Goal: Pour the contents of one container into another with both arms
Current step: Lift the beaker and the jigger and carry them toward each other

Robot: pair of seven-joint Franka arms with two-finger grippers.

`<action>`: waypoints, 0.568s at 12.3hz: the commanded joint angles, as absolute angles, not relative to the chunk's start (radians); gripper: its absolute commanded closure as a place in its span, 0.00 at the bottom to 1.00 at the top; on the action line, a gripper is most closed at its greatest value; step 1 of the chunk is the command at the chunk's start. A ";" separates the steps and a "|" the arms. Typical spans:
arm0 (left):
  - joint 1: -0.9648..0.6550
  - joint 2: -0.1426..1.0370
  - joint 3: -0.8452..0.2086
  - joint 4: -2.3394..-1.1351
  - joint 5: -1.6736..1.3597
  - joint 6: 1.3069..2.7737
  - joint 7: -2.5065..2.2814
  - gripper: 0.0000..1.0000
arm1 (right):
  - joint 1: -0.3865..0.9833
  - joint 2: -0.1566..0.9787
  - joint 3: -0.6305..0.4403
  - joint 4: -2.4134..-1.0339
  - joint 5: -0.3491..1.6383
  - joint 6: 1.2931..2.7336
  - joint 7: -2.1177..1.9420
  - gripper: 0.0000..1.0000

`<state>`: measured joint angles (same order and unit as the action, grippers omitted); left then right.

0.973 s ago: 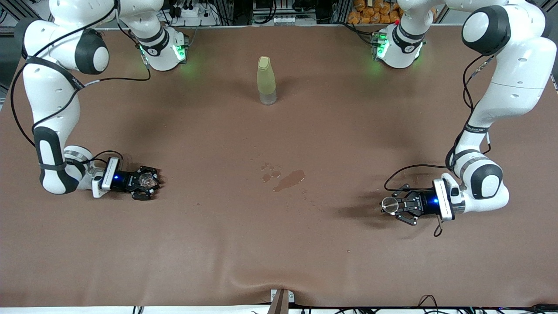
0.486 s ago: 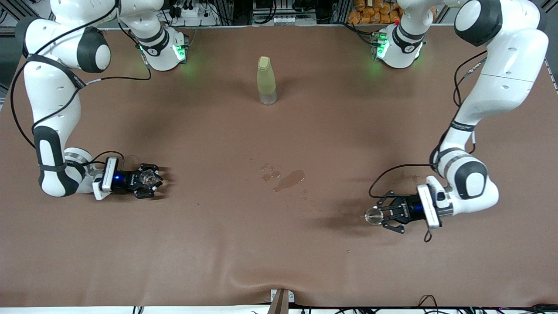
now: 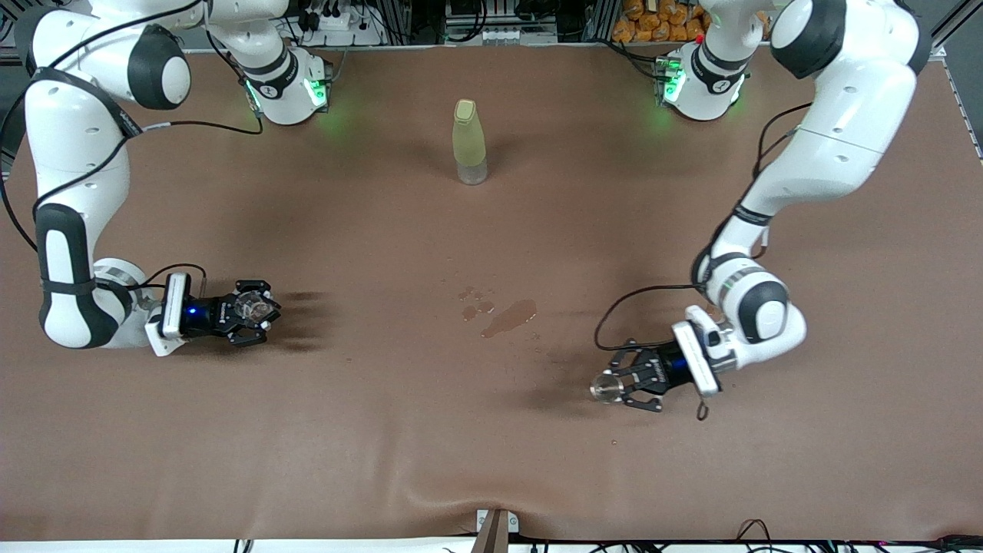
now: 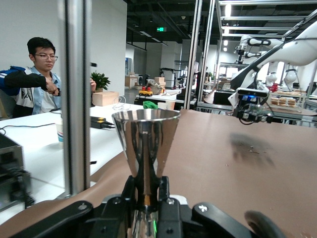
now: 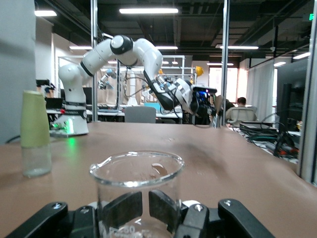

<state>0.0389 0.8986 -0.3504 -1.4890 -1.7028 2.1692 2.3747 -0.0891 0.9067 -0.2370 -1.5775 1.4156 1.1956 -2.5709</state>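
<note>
My right gripper is shut on the clear glass beaker, held upright well above the table at the right arm's end. In the right wrist view the beaker stands between the fingers, and I cannot tell whether there is liquid in it. My left gripper is shut on the narrow stem of the tiny metallic cup, over the table toward the left arm's end. The left wrist view shows that cup upright, clamped at its base, its grey rim up.
A tall yellow-green bottle stands mid-table near the arms' bases, also seen as the bottle. A dark wet spill with small drops lies on the brown table cover between the two grippers.
The left gripper has carried the metallic cup toward the table's middle and the right arm's end. The right gripper with the beaker has risen, shifting slightly sideways, and casts a longer shadow.
</note>
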 commanded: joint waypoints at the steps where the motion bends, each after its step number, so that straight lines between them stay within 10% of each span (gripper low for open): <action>1: -0.015 0.900 -0.341 -1.503 -1.744 2.189 2.443 1.00 | -0.055 0.809 -0.242 -1.673 1.423 1.195 -2.504 1.00; 7: -0.159 0.902 -0.344 -1.591 -1.970 2.204 2.697 1.00 | 0.006 0.566 -0.258 -1.880 1.443 1.264 -2.401 1.00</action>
<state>-0.1057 0.9145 -0.3486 -1.5696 -1.8592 2.1836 2.5925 -0.0284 0.6890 -0.2390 -1.7443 1.4173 1.2171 -2.4221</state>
